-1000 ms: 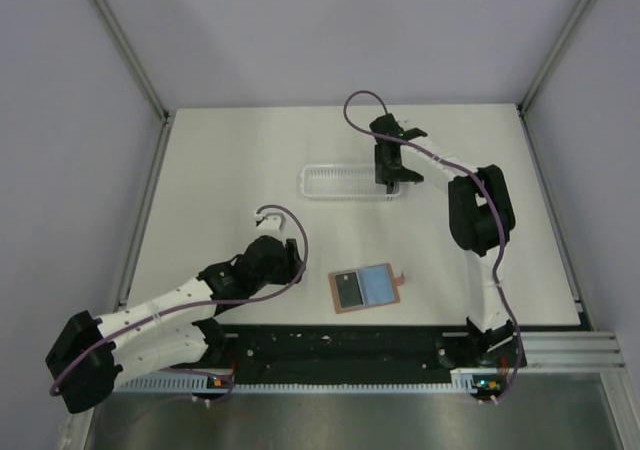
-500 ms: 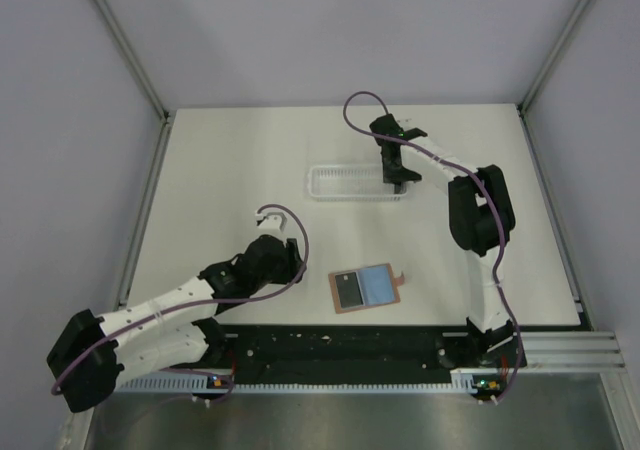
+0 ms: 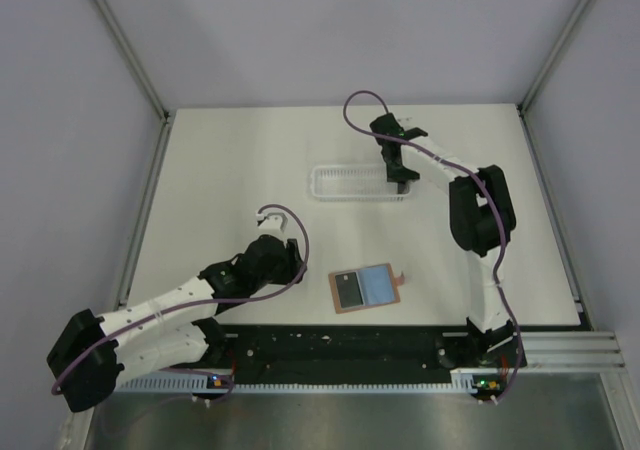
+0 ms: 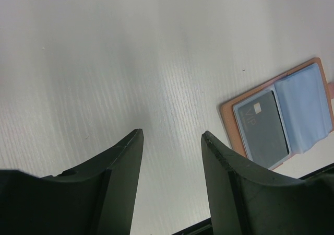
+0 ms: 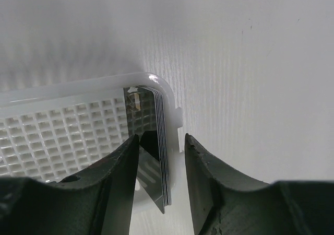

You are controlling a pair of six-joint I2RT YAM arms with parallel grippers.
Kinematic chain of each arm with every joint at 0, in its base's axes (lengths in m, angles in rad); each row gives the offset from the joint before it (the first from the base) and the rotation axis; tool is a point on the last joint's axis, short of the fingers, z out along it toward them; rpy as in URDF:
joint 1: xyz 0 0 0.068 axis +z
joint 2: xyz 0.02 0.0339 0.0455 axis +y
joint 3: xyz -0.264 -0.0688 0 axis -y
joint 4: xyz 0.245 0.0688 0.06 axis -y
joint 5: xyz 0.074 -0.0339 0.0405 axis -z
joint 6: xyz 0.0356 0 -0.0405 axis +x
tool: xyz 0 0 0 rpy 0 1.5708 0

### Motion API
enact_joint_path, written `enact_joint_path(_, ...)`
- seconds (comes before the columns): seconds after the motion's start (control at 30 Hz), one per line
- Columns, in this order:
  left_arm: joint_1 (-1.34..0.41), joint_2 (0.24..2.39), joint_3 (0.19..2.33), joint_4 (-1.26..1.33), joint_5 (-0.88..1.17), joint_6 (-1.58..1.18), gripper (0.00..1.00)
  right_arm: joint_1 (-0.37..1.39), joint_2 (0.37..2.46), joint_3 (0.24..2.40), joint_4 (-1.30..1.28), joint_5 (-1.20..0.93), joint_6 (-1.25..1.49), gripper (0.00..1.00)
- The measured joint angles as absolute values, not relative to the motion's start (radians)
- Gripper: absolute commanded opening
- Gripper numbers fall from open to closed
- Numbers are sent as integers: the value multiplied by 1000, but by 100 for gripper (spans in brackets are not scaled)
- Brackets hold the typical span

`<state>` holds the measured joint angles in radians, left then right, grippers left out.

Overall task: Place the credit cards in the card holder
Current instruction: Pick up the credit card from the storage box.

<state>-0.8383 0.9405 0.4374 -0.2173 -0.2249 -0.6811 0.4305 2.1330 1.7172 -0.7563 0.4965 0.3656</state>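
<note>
- The left end effector [image 4: 171, 136] hangs over bare worktop [image 4: 104, 62]. Its fingers are spread wide with nothing between them, and it is well apart from the cards.
- Just to its right the card holder [image 4: 305, 109] lies open and flat near the front edge. One credit card [image 4: 263, 128], dark with a small white mark [image 4: 257, 107], already sits in its left panel. I judge that half of the job done. The pale blue panel beside it looks unfilled.
- Farther back, the white slatted tray [image 3: 345, 183] holds the second card [image 5: 163, 156]. This card stands on edge in the tray's right-hand corner, leaning against the rim.
- The right end effector [image 5: 162, 137] straddles this card with its fingers drawn to a slim gap. A sliver of tray rim shows between the card and the right finger, so I judge the card not yet gripped.
- What is left: close on the second card, carry it to the holder and slide it in.
- Hard to make out:
  - From the top camera, the arm hides the second card partly.
  - From the right wrist, the card's edge looks striped. I cannot tell whether it is one card or several stacked.
  - From the left wrist, a finger cuts off the holder's near corner.
  - I cannot tell whether the first card is fully seated in its pocket.
</note>
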Motion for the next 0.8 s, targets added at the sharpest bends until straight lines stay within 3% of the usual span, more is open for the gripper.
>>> enact_joint_path(0.23,-838,940,437,-217,-224,-682,54,431,2117,1717,-756,504,360,36)
enact_joint_path(0.5,-838,940,437,-217,-224,-682,54,431,2103,1716,-756,511,358,23)
enact_joint_path(0.8,-838,940,437,-217,-220,-682,53,431,2094,1716,-756,511,347,17)
